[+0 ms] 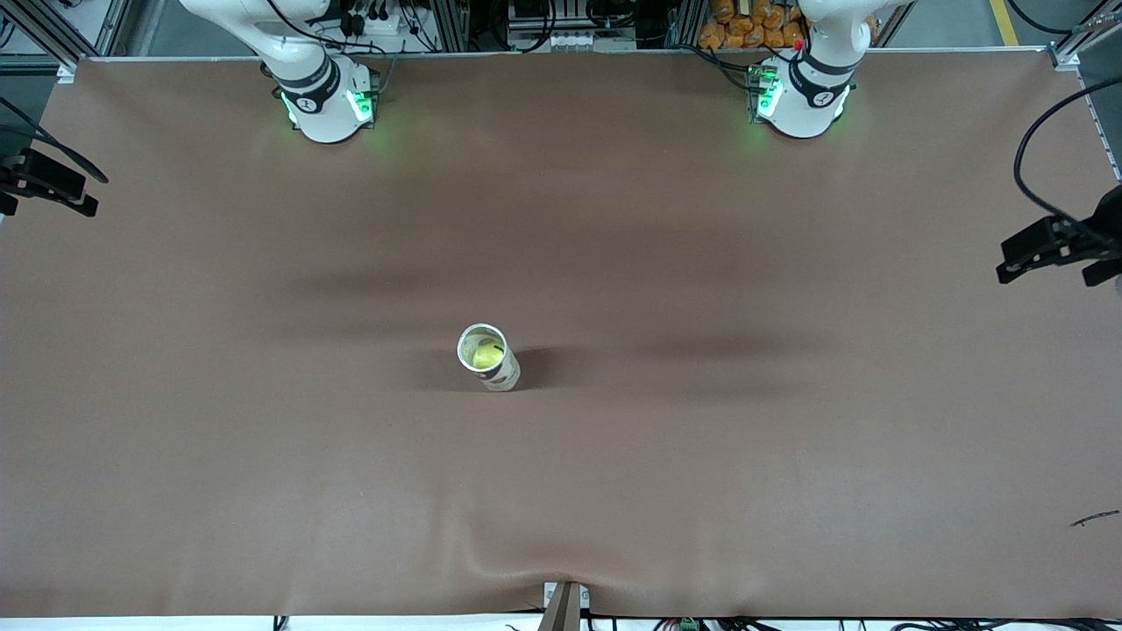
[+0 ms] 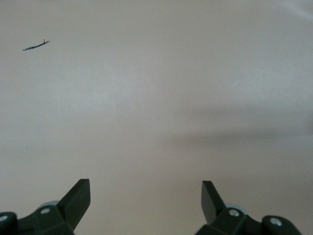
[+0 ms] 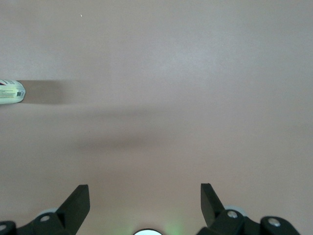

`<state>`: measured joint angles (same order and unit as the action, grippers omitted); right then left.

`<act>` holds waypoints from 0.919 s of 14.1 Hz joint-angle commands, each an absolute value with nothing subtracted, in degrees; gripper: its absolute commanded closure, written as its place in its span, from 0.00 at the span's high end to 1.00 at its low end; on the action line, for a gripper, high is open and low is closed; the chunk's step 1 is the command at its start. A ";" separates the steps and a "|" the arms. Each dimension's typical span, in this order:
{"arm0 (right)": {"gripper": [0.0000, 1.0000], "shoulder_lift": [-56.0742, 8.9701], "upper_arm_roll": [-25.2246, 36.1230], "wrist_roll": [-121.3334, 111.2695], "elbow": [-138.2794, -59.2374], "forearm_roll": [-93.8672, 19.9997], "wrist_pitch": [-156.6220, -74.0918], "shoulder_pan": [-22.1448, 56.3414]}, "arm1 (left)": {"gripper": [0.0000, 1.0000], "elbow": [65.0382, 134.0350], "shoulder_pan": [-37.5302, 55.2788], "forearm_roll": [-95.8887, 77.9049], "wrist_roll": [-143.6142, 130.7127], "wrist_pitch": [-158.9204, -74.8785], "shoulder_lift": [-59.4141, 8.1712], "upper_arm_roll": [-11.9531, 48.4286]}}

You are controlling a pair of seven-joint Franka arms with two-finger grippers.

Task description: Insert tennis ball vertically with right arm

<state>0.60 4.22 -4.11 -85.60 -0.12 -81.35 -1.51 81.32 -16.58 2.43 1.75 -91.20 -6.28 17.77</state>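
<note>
Front view first: a white cylindrical tube with dark printing point(image 1: 489, 357) stands upright near the middle of the brown cloth-covered worktop point(image 1: 789, 438), its open mouth facing up. Inside it sits a yellow-green tennis ball point(image 1: 484, 355), well down within the tube's wall. Judging from this, the insertion itself looks already done, and nothing of the task seems left beyond the arms resting clear. Both white arm bases stand at the edge of the worktop farthest from the camera, lit green. The right gripper point(image 1: 48, 184) hangs over the right arm's end of the worktop, and the left gripper point(image 1: 1065, 245) over the left arm's end; both are well apart from the tube and only the right one appears to wait.

Left wrist view: the left gripper point(image 2: 145, 196) shows its two black jaws spread wide with only bare cloth beneath and between them. A small dark scrap point(image 2: 35, 46) lies on the worktop some way off.

Right wrist view: the right gripper point(image 3: 145, 196) likewise has its jaws wide apart and empty over bare cloth. The tube's printed base end point(image 3: 11, 92) just shows at the picture's edge, casting a shadow, well clear of the jaws.
</note>
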 commanded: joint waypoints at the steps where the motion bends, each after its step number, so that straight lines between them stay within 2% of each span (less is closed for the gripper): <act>1: 1.00 0.62 4.22 -4.57 -84.64 0.18 -80.42 -1.67 | 1.00 82.62 -11.19 1.67 0.80 -87.55 -2.73 12.69; 4: 1.00 0.62 4.22 -4.57 -84.64 0.18 -80.42 -1.67 | 1.00 83.58 -2.39 1.84 1.92 -86.66 -1.67 3.28; 13: 1.00 0.62 4.22 -4.57 -84.64 0.18 -80.42 -1.67 | 1.00 90.43 -0.70 1.05 0.62 -85.78 3.77 2.55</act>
<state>0.60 4.26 -4.11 -85.58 -0.12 -81.34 -1.52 86.66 -1.57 1.86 1.70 -85.71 0.44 3.35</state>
